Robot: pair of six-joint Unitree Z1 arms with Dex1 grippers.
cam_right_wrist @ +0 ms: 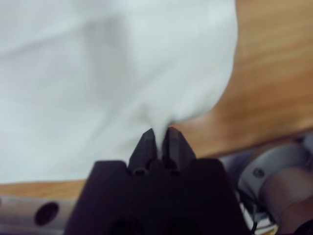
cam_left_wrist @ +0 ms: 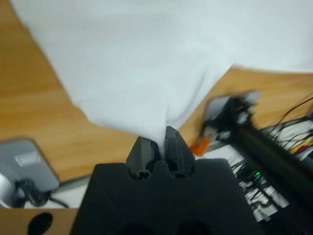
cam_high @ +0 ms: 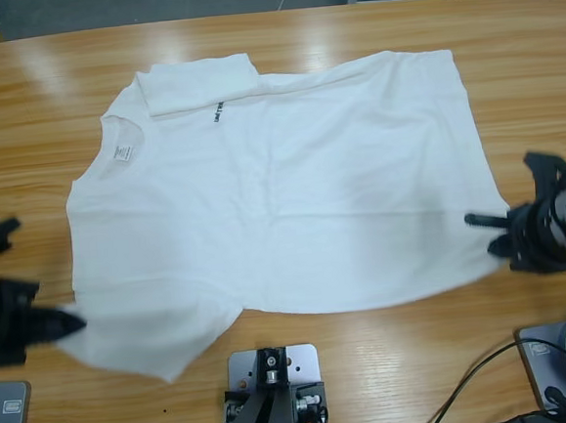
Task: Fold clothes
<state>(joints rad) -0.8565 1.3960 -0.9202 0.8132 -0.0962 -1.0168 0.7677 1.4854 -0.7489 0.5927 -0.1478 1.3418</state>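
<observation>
- Folding is barely started: the T-shirt (cam_high: 282,197) lies spread nearly flat on the wooden table (cam_high: 39,103), neck toward the left of the high view, hem toward the right.
- Only one fold reads as done: the far sleeve (cam_high: 202,83) is tucked over onto the body, next to the small dark print (cam_high: 217,110). The label (cam_high: 121,152) sits inside the neck opening.
- Near sleeve is not folded; it trails toward the bottom-left corner of the shirt and looks slightly lifted.
- Left gripper (cam_left_wrist: 159,144): jaws closed tight on a pinch of white fabric, cloth fanning out from the tips. In the high view it is at the left edge (cam_high: 52,328), holding the tip of that near sleeve.
- Right gripper (cam_right_wrist: 159,134): jaws also clamped on fabric, cloth bunched to a point between them. In the high view it is at the right edge (cam_high: 496,234), on the near hem corner.
- So the shirt stretches between the two grippers along its near edge, each one touching and gripping a corner; the rest of it rests on the table.
- Judgement: both are set to carry the near edge over the body. Left to do: that lengthwise fold, then the crosswise folds.
</observation>
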